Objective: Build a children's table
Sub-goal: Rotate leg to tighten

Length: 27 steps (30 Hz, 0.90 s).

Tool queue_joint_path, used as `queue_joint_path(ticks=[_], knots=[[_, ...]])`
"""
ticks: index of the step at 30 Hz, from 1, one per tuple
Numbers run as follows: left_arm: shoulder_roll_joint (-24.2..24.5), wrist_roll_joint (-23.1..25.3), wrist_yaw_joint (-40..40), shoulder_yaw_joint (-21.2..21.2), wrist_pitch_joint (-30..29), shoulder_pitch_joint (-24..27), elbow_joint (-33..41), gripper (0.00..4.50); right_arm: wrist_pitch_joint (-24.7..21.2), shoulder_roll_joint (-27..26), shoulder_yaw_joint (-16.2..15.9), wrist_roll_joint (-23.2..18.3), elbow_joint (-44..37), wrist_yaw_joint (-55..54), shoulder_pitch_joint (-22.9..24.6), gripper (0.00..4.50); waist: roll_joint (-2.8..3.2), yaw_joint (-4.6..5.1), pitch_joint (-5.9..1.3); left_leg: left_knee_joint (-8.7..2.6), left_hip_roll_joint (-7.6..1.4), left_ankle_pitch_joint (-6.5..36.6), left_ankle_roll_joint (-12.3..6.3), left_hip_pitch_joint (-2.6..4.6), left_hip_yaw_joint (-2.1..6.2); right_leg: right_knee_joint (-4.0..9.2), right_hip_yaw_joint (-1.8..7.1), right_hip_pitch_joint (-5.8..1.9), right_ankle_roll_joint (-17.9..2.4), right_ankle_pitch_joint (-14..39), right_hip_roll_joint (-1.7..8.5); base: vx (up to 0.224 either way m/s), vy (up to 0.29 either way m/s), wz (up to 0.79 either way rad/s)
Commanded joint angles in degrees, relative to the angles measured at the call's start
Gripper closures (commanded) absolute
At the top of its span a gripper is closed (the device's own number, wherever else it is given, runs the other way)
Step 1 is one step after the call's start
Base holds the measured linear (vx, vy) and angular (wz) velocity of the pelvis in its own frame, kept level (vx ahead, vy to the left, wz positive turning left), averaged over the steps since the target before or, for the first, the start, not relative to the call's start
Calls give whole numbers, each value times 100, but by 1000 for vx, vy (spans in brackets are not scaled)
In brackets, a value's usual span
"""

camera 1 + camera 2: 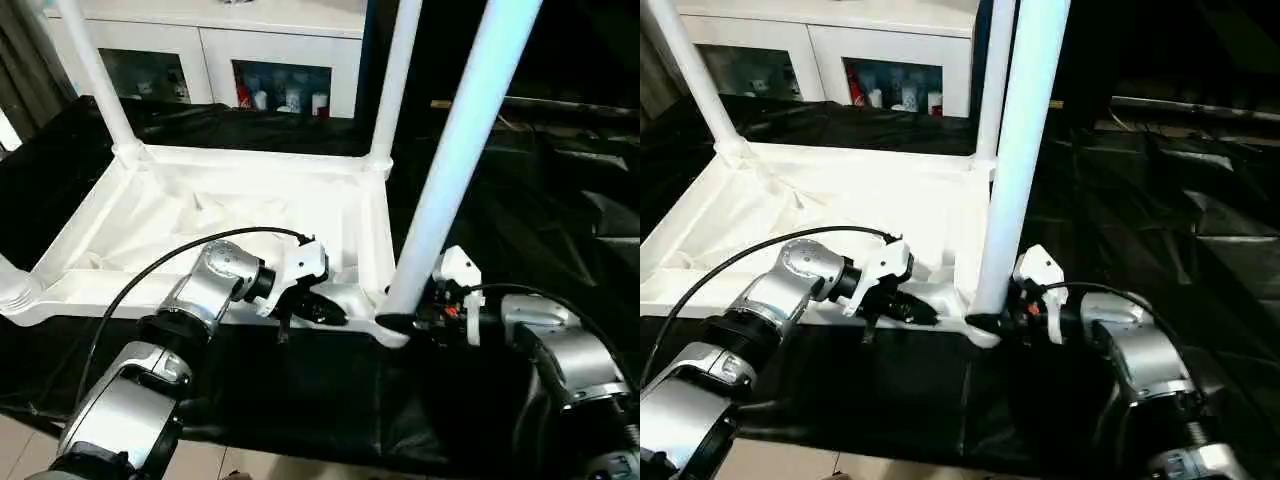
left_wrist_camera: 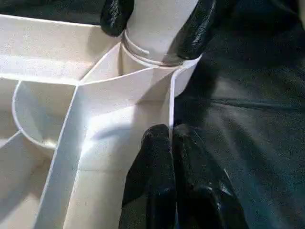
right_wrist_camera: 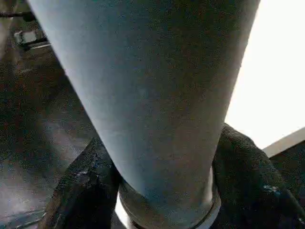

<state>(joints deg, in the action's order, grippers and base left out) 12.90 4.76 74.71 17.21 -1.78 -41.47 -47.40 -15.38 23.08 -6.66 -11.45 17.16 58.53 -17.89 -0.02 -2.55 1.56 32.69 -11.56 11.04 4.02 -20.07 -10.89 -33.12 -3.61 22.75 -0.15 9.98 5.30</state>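
The children's table (image 1: 250, 215) lay upside down on a black sheet (image 1: 520, 200), ribbed underside up, legs standing in its corner sockets. The right gripper (image 1: 400, 322) was closed around the base of the near-right leg (image 1: 450, 160) at its socket. The left gripper (image 2: 170, 143) pinched the near rim wall just beside that corner, fingers (image 2: 152, 171) nearly together.

One table top (image 1: 200, 215), four legs (image 1: 455, 150), two tools (image 1: 315, 308).

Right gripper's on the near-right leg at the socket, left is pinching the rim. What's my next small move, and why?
Probably keep the left gripper clamped on the tabletop rim and twist the leg further down with the right gripper: a ring at the leg's base shows above the corner socket, so it may not be fully seated.
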Motion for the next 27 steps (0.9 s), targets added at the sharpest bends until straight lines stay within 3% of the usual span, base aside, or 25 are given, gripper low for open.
queue_joint_path(ticks=[1,2,3,5,7,8,9,11,13,14,15,16,17,22,27], knots=[[-314,209,-966,10,-215,-75,-371,450,35,-364,123,193,351,-978,-118,212,-57,26,-211,-396,-163,1502,-225,9,45,417,199,-224,-1248,1775,279,0,0,0],[-460,227,-1357,-59,-276,-140,-489,450,71,-582,231,289,539,-1532,-158,215,-52,56,-200,-403,-149,1740,-95,41,56,477,189,-189,-1098,2298,292,0,0,0],[-545,242,-1536,-74,-297,-167,-538,450,77,-730,310,320,630,-1871,-176,220,-44,83,-223,-408,-144,1778,-11,49,83,477,189,-195,-994,2433,296,0,0,0],[-763,253,-1981,-128,-299,-221,-627,450,-4,-1038,457,355,734,-2516,-187,235,-61,115,-205,-432,-136,1774,-50,-5,89,497,181,-219,-886,2439,276,0,0,0],[-961,260,-2291,-149,-333,-257,-673,450,-64,-1306,597,393,808,-3102,-206,242,-34,122,-209,-420,-139,1853,-32,40,72,522,197,-163,-866,2443,269,0,0,0],[-1125,279,-2539,-149,-360,-276,-709,450,-91,-1540,735,428,888,-3650,-230,245,-52,123,-227,-419,-129,1827,-23,33,79,516,196,-179,-866,2379,271,0,0,0],[-1268,309,-2717,-121,-381,-290,-744,450,-112,-1747,833,468,956,-4098,-247,247,-23,124,-224,-428,-136,1797,-8,30,72,514,206,-164,-867,2254,261,0,0,0],[-1467,402,-2916,-45,-343,-300,-813,450,-47,-1967,703,634,955,-4303,-200,248,-32,118,-228,-430,-128,1813,-19,36,75,507,196,-178,-874,2168,255,0,0,0],[-1546,436,-2962,-19,-319,-306,-852,450,7,-2048,621,723,952,-4352,-183,248,12,119,-224,-435,-128,1840,-23,29,75,503,200,-174,-878,2062,249,0,0,0],[-1624,458,-3010,-2,-301,-309,-881,450,117,-2124,519,813,948,-4386,-167,248,-13,136,-219,-439,-123,1891,-30,12,74,511,195,-181,-843,2084,242,0,0,0],[-1644,461,-3001,6,-291,-309,-885,450,163,-2137,477,855,944,-4396,-163,194,-14,129,-216,-441,-124,1954,-45,27,73,530,195,-170,-803,2185,251,0,0,0],[-1652,462,-2985,16,-272,-310,-886,450,258,-2144,456,886,945,-4423,-160,194,21,124,-214,-442,-124,2000,-42,41,77,535,198,-160,-799,2224,255,0,0,0],[-1654,460,-3001,18,-246,-320,-911,450,340,-2158,464,906,947,-4475,-163,181,-1,134,-221,-441,-122,2046,-47,36,77,543,198,-164,-785,2244,253,0,0,0],[-1492,423,-2636,41,-105,-314,-903,450,354,-2038,521,747,847,-4147,-194,146,-3,132,-223,-453,-129,2053,-96,19,81,525,200,-178,-810,2143,251,0,0,0],[-1078,409,-1789,127,23,-210,-776,450,338,-1485,282,726,597,-3072,-168,133,-16,134,-269,-406,-133,1530,-280,-22,57,426,208,-253,-1078,1229,262,0,0,0]])
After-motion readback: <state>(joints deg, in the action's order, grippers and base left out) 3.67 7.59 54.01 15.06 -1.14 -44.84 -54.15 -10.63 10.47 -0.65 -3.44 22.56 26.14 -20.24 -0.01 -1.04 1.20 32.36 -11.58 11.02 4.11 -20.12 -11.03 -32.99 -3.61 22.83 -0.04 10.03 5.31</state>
